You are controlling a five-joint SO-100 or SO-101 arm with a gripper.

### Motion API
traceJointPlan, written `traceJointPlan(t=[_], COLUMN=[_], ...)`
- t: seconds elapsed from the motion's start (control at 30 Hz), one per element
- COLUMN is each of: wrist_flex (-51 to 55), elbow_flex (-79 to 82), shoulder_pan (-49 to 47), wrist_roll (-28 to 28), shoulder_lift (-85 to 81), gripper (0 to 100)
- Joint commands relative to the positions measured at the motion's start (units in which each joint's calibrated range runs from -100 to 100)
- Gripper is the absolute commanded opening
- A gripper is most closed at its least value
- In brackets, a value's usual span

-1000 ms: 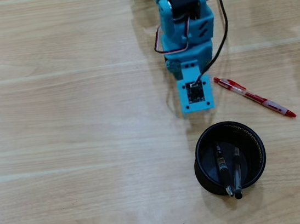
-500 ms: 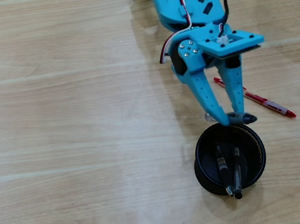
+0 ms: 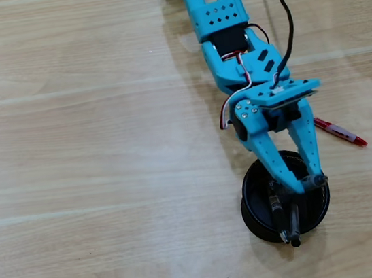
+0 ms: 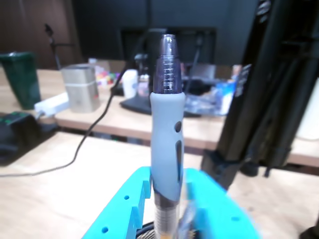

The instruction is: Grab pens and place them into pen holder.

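Overhead view, arm: the blue arm (image 3: 228,44) reaches down the frame from the top edge across the pale wooden table (image 3: 72,161); a black cable (image 3: 286,23) trails along its right side.
Overhead view, gripper: the gripper (image 3: 308,183) hangs over the pen holder (image 3: 252,199), fingers drawn close on a grey-clear pen (image 3: 313,181), of which only a short dark end shows at the fingertips.
Overhead view, pen holder: the round black cup stands low and right of centre; two pens (image 3: 286,218) lean inside it, tips against the near rim.
Overhead view, red pen: the red pen (image 3: 339,132) lies flat on the table, up and right of the holder, partly hidden by the gripper.
Wrist view, gripper: the blue fingers (image 4: 124,209) pinch the grey-clear pen (image 4: 165,144) upright, its grey grip and smoky clear barrel rising mid-frame; background desks are blurred.
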Motion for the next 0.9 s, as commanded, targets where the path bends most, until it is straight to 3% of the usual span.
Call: traceJointPlan(t=[0.0, 0.17, 0.3, 0.4, 0.5, 0.57, 0.63, 0.87], wrist_flex=[-1.62, -1.45, 3.8, 25.11, 59.4, 82.61, 99.37, 103.15], elbow_flex=[-3.35, -3.35, 0.72, 4.53, 1.99, -1.0, -2.72, -10.05], shoulder_pan=[-1.13, -2.42, -5.32, -9.19, -12.98, -14.28, -15.16, -17.42], wrist_roll=[0.25, 0.98, 8.3, 13.84, 21.79, 22.63, 22.63, 23.25], shoulder_lift=[-0.42, -2.28, -10.31, -20.88, -28.99, -28.99, -26.2, -10.82], gripper=[14, 14, 14, 14, 14, 14, 14, 19])
